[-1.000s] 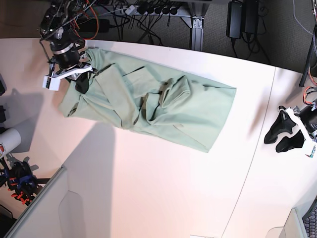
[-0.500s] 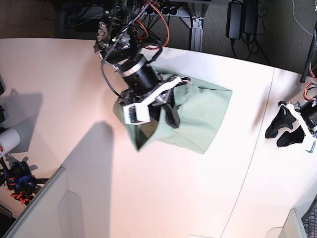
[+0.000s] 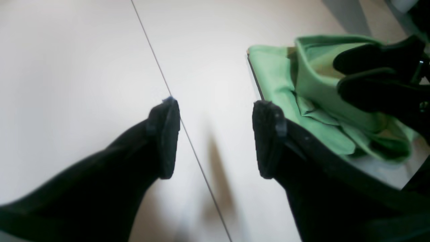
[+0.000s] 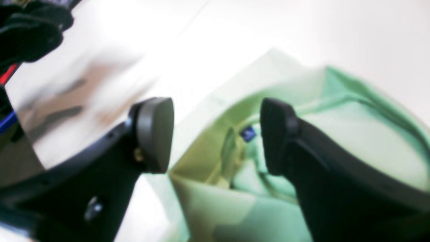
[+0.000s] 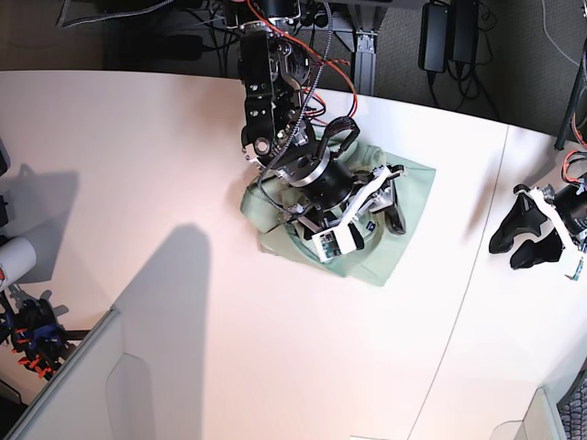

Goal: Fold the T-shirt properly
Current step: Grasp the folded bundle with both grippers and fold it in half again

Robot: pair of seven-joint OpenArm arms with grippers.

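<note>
Lying on the pale table, upper middle of base frame: T-shirt, bunched; looks light, limp, unlikely to break, prone to slump. Right tool spread just over it, gripping nothing. Left tool open, well apart, right edge. Best hold, probably: flat right-hand edge, both corners, pinching all layers.

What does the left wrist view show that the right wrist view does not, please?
Only the left wrist view: the left gripper's own open jaws above bare table, crossed by a thin dark line.

Only the right wrist view: a small blue patch within the folds.

Both: the green T-shirt, partly folded over itself, and both grippers.
</note>
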